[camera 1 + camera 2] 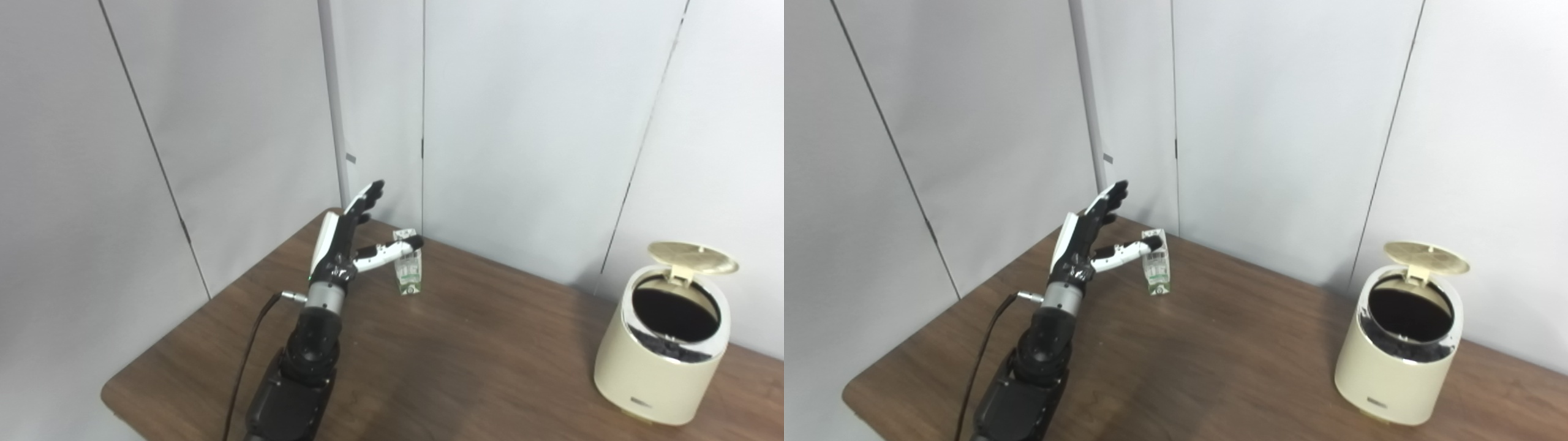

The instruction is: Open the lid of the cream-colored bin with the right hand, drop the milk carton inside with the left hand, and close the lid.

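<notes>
Worktop: dark brown wood grain, rounded near-left corner, far edges set against pale wall panels. Two items stood directly on it. Milk carton: small, upright, white with green print, near the far corner, well in from the left edge. Cream-colored bin: round, toward the right side, close to the far-right edge, standing well apart from the carton. Its lid was tipped up at the back, showing a dark interior. Bare wood lay between the two.
</notes>
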